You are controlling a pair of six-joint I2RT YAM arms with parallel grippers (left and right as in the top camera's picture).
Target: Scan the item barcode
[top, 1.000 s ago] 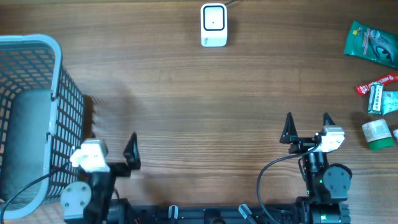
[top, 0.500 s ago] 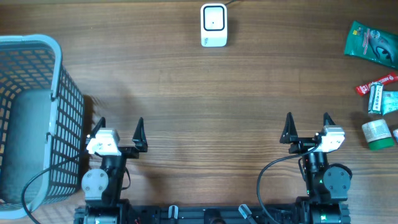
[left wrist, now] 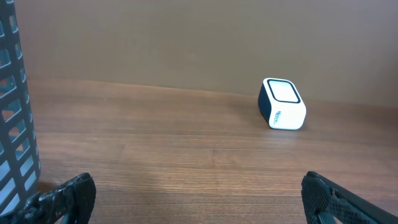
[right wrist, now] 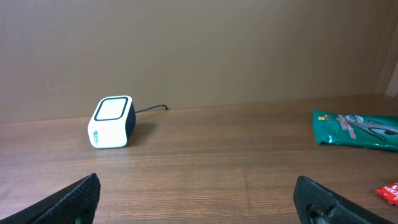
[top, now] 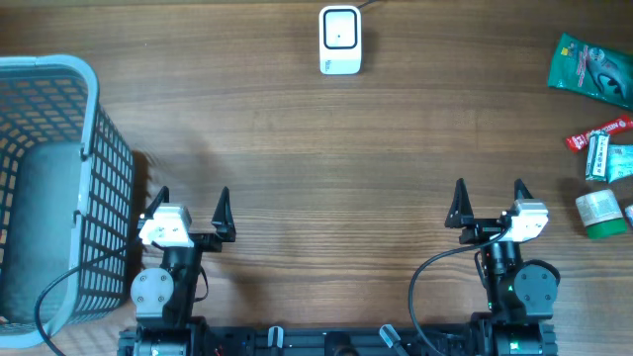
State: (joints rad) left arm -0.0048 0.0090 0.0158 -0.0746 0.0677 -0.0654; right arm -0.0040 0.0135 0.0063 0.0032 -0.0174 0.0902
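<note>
Now left pincer (top: 192, 198) gapes wide beside the basket (top: 109, 168) wall; right pincer (top: 489, 190) gapes wide over bare table (top: 336, 198).

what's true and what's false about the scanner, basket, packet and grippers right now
1. The scanner stands on the far side of the table. True.
2. The left gripper holds an item. False: it is open and empty.
3. The basket is at the left edge. True.
4. The green packet lies in the basket. False: it lies on the table, far right.
5. The right gripper is open. True.
</note>
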